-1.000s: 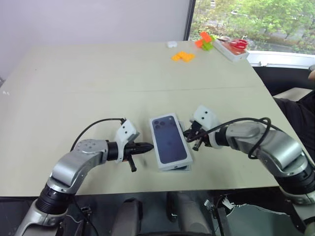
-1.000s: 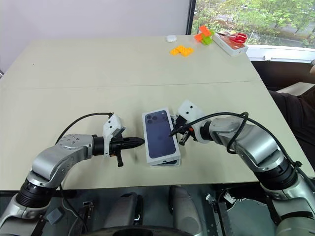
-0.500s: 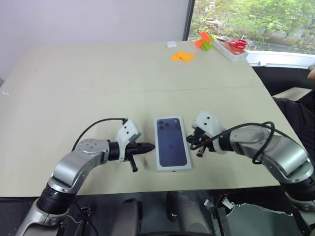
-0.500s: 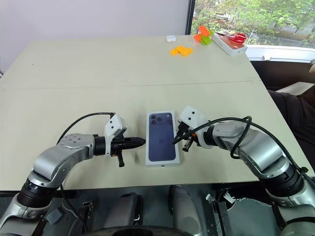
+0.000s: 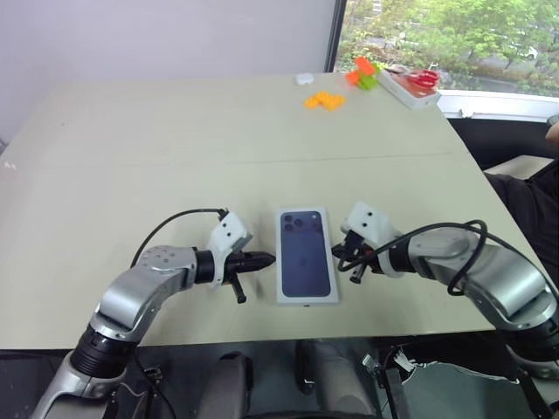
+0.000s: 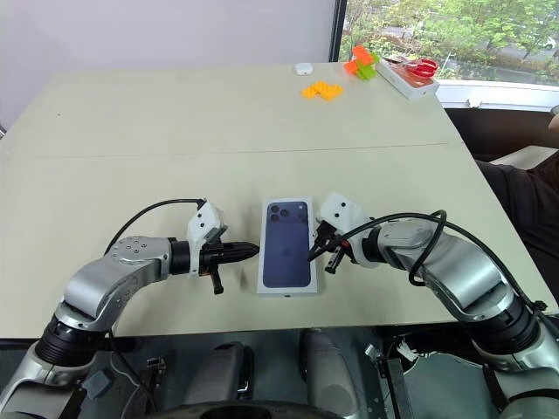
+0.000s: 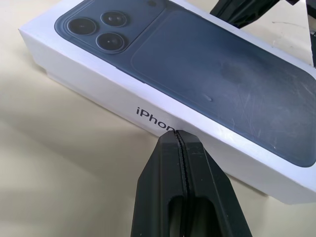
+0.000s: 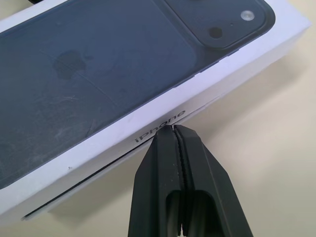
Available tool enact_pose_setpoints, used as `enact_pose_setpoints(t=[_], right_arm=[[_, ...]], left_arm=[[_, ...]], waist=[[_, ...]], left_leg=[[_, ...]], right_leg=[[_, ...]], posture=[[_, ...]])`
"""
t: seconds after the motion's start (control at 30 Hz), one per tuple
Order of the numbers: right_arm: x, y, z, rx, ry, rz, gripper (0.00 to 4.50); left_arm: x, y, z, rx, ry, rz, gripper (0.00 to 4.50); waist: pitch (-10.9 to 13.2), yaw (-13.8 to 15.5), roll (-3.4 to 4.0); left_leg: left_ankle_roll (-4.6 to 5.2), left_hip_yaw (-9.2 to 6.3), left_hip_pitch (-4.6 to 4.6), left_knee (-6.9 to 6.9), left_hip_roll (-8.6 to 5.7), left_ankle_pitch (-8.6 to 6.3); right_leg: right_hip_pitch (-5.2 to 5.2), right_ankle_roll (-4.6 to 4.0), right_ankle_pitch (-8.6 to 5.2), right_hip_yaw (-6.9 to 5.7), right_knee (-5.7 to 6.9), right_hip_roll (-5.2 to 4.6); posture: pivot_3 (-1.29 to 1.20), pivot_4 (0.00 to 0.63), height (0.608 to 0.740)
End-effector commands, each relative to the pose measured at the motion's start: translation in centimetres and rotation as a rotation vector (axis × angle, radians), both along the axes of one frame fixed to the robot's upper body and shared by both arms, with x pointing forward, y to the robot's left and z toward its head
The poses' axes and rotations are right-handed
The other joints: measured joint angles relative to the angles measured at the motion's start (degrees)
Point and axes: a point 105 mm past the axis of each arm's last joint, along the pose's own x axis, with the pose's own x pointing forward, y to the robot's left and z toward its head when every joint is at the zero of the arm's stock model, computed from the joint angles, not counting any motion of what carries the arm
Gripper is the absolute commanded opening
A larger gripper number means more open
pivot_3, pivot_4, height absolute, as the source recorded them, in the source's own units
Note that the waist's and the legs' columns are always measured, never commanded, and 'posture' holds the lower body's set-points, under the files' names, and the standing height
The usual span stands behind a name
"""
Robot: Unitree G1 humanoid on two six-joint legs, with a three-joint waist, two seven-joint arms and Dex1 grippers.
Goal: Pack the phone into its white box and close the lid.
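Two hands flank the closed phone box at lower centre of the head views. The left hand sits just beside the box's left long side, fingers pinched together, holding nothing. The right hand is just beside the right long side, fingers also pressed together, empty. In the wrist views each tip is at the lid's side wall by the printed lettering; touching or a hair off, can't tell.

The lid, dark phone picture up, covers the white box, of which only a thin strip shows under the lid's edge in the right wrist view. A dark gap line there suggests the lid is not fully down on that side. The phone itself is not visible, presumably inside. The box lies flat on the beige counter, lengthwise away from the robot.

Upper right of frame: orange blocks, orange and green pieces, a white tray with a red item, a small white object, all well apart from the box.

Risks, as judged:
- uneven side push skews or slides the box
- lid stays cocked if nothing presses from above
- closed tips slip off the smooth cardboard wall
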Motion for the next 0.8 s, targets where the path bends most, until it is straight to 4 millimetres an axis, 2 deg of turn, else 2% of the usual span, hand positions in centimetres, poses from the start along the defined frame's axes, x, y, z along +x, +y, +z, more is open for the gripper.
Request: enact_pose_setpoints(t=[0.03, 0.8], right_arm=[[-0.6, 0.5, 0.8, 0.011, -0.032, 0.041, 0.04], [-0.2, -1.0, 1.1, -0.033, -0.055, 0.016, 0.04]], left_arm=[[0.0, -0.8, 1.0, -0.021, -0.049, -0.034, 0.00], [0.1, -0.3, 1.2, -0.035, -0.048, -0.011, 0.00]], waist=[[0.00, -0.01, 0.00], [0.00, 0.00, 0.00]], left_leg=[[0.00, 0.00, 0.00, 0.00, 0.00, 0.00], [0.00, 0.00, 0.01, 0.01, -0.01, 0.00]], right_leg=[[0.00, 0.00, 0.00, 0.00, 0.00, 0.00], [0.00, 0.00, 0.00, 0.00, 0.03, 0.00]], posture=[[0.00, 0.150, 0.726], [0.00, 0.150, 0.726]])
